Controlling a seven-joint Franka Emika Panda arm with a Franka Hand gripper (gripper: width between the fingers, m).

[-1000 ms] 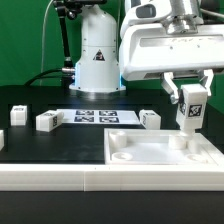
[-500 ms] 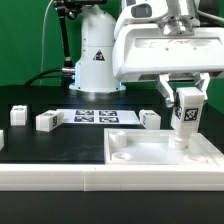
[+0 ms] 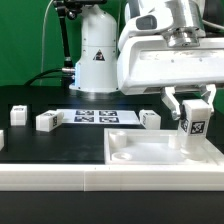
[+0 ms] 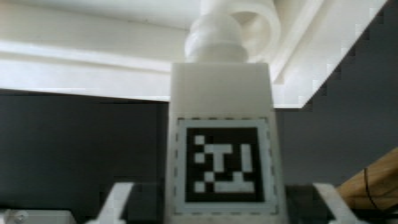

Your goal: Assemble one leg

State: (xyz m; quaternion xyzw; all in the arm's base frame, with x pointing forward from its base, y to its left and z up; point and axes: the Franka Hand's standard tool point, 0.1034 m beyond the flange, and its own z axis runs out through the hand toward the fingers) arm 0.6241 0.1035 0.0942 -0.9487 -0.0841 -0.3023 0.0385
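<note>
My gripper (image 3: 190, 106) is shut on a leg (image 3: 193, 125), a chunky white block with a black-and-white tag, held upright. Its lower end is at the near corner of the large white panel (image 3: 150, 158), on the exterior view's right. I cannot tell whether it touches the panel. In the wrist view the leg (image 4: 222, 110) fills the middle between my fingers (image 4: 125, 203), its tag facing the camera and its rounded peg end pointing at the panel (image 4: 89, 55). My gripper (image 4: 222, 208) grips it at the near end.
Three more legs lie on the black table (image 3: 30, 150): one (image 3: 18, 110) and another (image 3: 47, 120) at the exterior view's left, a third (image 3: 149, 118) behind the panel. The marker board (image 3: 95, 117) lies between them. A white rail (image 3: 50, 180) runs along the front.
My gripper has moved down with the leg and slightly toward the exterior view's right, bringing the leg's lower end to the panel's near corner.
</note>
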